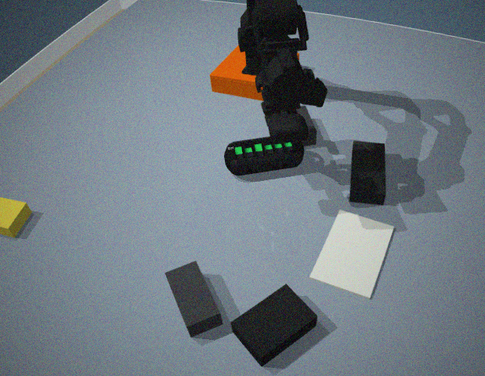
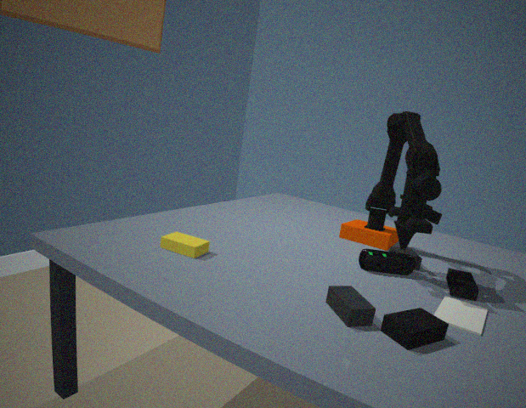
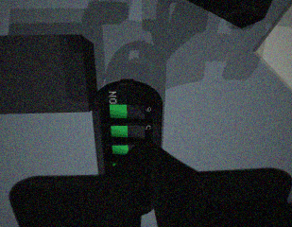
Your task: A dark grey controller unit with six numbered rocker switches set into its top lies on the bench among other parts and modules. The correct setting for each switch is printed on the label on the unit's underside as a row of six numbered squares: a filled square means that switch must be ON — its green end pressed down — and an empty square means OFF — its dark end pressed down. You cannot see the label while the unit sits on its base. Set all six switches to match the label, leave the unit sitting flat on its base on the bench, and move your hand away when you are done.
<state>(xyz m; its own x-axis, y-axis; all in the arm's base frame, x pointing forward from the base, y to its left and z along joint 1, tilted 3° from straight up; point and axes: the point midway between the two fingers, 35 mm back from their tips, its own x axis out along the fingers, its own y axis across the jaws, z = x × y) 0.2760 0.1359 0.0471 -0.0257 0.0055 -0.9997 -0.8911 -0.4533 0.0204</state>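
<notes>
The dark controller unit (image 1: 263, 164) (image 2: 386, 264) (image 3: 131, 90) sits with its switches facing up. In the top view its row of green ends runs along the far side; the first and third from the left look larger and raised, the other switches' green ends look smaller and lower. The wrist view shows numbers 6 and 5 and the ON mark at one end. Its underside label is hidden. My gripper (image 2: 403, 248) (image 3: 144, 145) is shut and empty, pointing down over the unit, its tips beside the middle switches. Whether they touch cannot be told.
An orange block (image 1: 234, 78) (image 2: 368, 235) lies behind by the arm's base. A dark block (image 3: 42, 73) lies close behind the unit. Another black block (image 1: 367, 174) and a white card (image 1: 353, 254) lie right. Grey (image 1: 193, 299) and black (image 1: 274, 323) blocks lie in front, a yellow block (image 2: 183, 244) far left.
</notes>
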